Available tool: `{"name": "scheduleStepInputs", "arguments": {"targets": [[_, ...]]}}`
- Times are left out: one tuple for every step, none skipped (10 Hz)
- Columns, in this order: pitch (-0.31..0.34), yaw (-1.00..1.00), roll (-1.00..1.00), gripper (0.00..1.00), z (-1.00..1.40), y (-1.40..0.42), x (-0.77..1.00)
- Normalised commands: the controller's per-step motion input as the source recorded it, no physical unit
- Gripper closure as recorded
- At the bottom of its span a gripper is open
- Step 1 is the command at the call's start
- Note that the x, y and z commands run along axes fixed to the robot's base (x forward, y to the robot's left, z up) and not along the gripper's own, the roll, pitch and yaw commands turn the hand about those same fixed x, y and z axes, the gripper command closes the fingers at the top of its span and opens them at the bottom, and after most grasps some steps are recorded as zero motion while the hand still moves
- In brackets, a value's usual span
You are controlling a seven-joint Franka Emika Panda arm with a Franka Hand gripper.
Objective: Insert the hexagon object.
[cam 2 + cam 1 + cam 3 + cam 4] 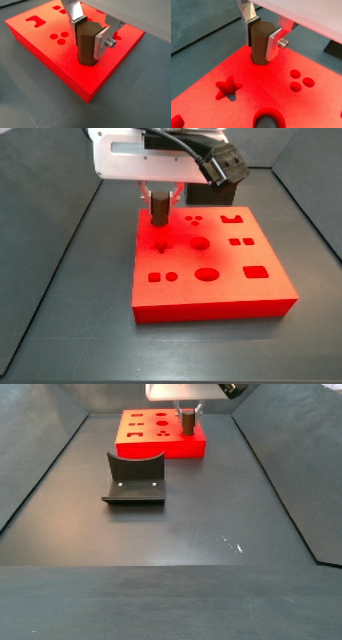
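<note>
The tool stands over the red block, its two silver fingers clamped on the hexagon object — a brown faceted peg held upright. In both wrist views the peg's lower end meets the block's top surface near one corner; whether it touches or sits just above cannot be told. It hides the hole beneath it. The block's other cut-outs lie elsewhere: a star-shaped hole, a cluster of three small round holes and a larger rounded opening appear in a wrist view, all apart from the peg. A side view shows the fixture standing on the dark tabletop, well apart from the block.

Probable hazards from this state — pressing down here with the facets misaligned would drive the peg against the hole's rim, so it could slip within the pads or tilt. A matching hexagonal hole is not identifiable in these views, so the peg could be set at the wrong cut-out; facets misaligned with the hole would jam at the rim.
</note>
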Motion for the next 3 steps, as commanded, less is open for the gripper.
{"name": "scheduleStepInputs", "arguments": {"targets": [[0.140, 0.00, 0.16, 1.00, -0.79, 0.00, 0.03], [0.160, 0.00, 0.04, 1.00, -0.32, 0.00, 0.14], [0.000, 0.00, 0.00, 1.00, 0.00, 0.00, 0.00]]}}
